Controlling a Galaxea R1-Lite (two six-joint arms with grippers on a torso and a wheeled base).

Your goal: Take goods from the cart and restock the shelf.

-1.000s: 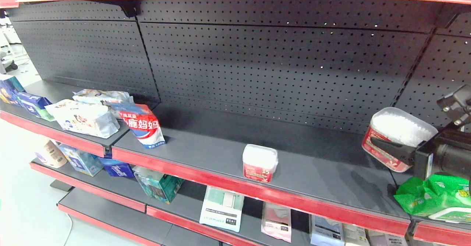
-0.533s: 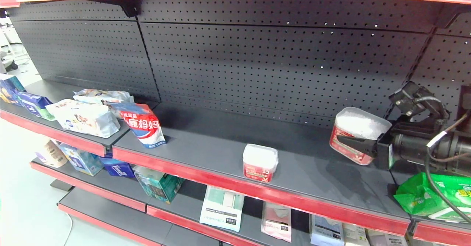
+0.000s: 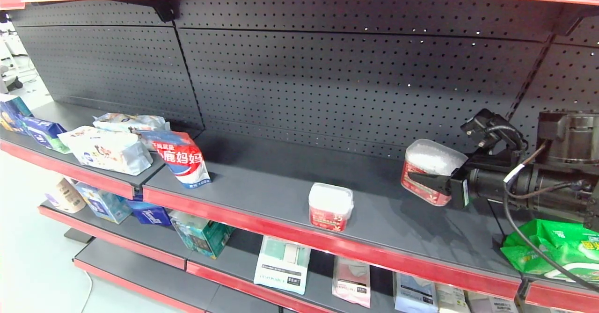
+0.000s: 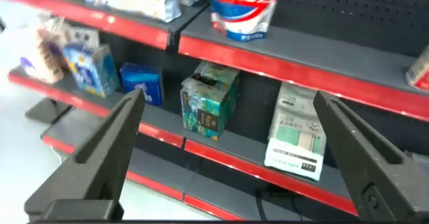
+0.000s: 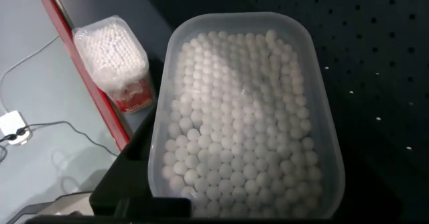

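The left gripper (image 4: 231,150) hangs with its fingers spread wide and nothing between them, in front of the lower boards. On the middle shelf (image 3: 262,182), right of the red-and-white bag (image 3: 183,159), one tub of cotton swabs (image 3: 330,207) stands upright near the front lip. To its right and further back, the right gripper (image 3: 423,178) pinches a second tub (image 3: 435,156) by its sides, one dark finger lying across the red label. This held tub tilts over the board; whether it touches cannot be told.

Over the last second the right arm has carried the held tub leftward from the right edge and lower, nearer the standing one.

The held tub is clear plastic with rounded corners, packed with white swab tips (image 5: 244,123), and has a red band around its lower half.
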